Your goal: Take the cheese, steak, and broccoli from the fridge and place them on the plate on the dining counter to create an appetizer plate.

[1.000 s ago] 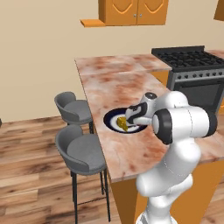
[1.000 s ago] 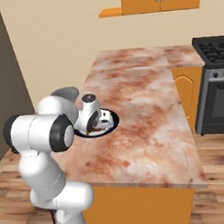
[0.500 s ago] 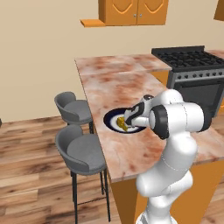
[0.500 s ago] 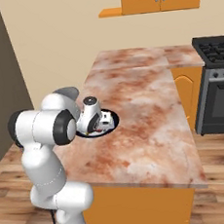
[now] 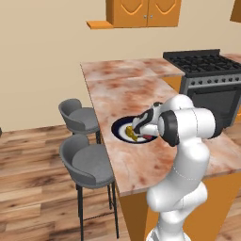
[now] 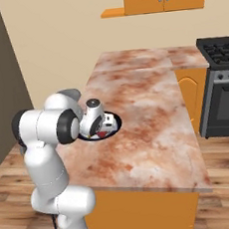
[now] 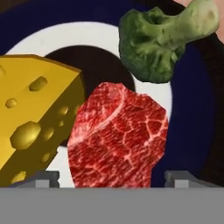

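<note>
The plate with its navy rim, white ring and dark centre lies on the dining counter near the stool side. On it lie the yellow cheese wedge, the red marbled steak and the green broccoli, close together. My gripper hovers just over the plate, open, its fingertips standing wide on either side of the steak and gripping nothing. In the right base view the gripper dips onto the plate. I cannot tell whether the dark slab at that view's left edge is the fridge.
Two grey stools stand along the counter's left side. A black stove sits beyond the counter at the right, with orange cabinets on the wall above. Bare marbled stone stretches right of the plate.
The jaws are open wide and the steak still rests loose on the plate. The hand has settled a little lower over the plate.
</note>
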You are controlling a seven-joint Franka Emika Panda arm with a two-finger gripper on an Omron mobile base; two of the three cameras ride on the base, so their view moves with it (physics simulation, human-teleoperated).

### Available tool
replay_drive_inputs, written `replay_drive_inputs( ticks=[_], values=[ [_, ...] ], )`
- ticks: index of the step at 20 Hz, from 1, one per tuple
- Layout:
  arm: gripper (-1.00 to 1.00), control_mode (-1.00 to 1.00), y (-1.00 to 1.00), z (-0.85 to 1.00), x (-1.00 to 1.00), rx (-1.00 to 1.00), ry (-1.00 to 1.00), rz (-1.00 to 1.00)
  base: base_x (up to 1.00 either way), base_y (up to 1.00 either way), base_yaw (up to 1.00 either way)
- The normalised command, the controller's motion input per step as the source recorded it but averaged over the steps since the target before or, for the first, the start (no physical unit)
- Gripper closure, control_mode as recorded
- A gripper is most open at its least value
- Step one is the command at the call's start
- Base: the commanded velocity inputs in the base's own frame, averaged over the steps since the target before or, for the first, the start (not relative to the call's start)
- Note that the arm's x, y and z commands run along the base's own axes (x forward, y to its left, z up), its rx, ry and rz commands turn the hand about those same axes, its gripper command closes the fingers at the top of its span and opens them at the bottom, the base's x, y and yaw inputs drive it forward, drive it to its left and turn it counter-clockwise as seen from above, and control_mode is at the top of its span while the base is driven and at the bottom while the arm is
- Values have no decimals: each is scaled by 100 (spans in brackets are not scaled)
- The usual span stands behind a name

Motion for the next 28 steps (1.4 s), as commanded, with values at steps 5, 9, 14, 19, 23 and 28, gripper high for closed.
replay_drive_inputs(
  ticks=[5, 9, 14, 19, 23, 28],
  values=[
    [-100, -100, 0, 39, -54, -1, -20, 0, 0, 0, 0],
    [-100, -100, 0, 99, -100, 0, -27, 0, 0, 0, 0],
    [-100, -100, 1, 100, -100, 0, -17, 0, 0, 0, 0],
    [-100, -100, 7, 100, -100, 0, -5, 0, 0, 0, 0],
    [-100, -100, 14, 100, -81, 2, 0, 0, 0, 0, 0],
    [-100, -100, 17, 100, -71, 5, 5, 0, 0, 0, 0]
  ],
)
